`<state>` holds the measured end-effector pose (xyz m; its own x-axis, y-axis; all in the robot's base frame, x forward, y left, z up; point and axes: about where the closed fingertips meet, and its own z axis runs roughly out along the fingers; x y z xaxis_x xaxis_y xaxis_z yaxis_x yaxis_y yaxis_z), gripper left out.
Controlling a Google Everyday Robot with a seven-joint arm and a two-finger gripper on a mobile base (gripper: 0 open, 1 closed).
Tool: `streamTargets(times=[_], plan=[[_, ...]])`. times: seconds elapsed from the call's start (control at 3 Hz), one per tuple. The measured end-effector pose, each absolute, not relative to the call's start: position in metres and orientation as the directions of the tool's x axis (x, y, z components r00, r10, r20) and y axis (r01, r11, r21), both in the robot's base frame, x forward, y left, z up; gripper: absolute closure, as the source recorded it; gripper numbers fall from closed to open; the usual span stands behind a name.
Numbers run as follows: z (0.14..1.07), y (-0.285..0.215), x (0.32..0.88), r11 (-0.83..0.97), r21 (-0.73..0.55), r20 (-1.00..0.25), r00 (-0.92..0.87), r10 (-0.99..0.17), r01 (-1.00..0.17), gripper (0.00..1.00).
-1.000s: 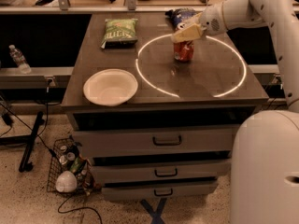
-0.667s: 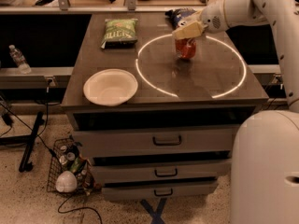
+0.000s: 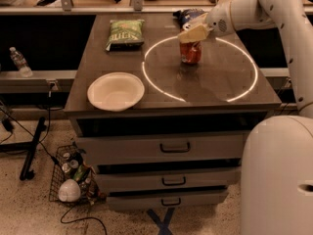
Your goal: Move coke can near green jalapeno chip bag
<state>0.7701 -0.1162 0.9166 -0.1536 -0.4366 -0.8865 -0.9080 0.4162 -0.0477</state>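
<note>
The coke can [image 3: 190, 53] stands upright, right of the middle of the dark table [image 3: 166, 89], inside a glowing ring of light. My gripper [image 3: 193, 35] comes in from the right on the white arm and sits over the can's top, its cream fingers closed around the upper part. The green jalapeno chip bag [image 3: 125, 33] lies flat at the table's back left, about two can-widths left of the can and farther back.
A white bowl [image 3: 116, 90] sits at the table's front left. A dark blue chip bag [image 3: 188, 15] lies at the back edge behind the gripper. Drawers are below the tabletop. A wire basket [image 3: 73, 177] and cables lie on the floor to the left. My white base [image 3: 276, 175] is at the front right.
The gripper and the can have stayed together and shifted only slightly, ending a little to the left. The bag and the bowl have not moved.
</note>
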Motion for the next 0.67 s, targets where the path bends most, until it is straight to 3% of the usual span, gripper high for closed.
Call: streamTargets(times=[0.67], plan=[[0.952,-0.052,0.804,0.374,-0.168,-0.934,0.026,-0.357,-0.912,1.0]])
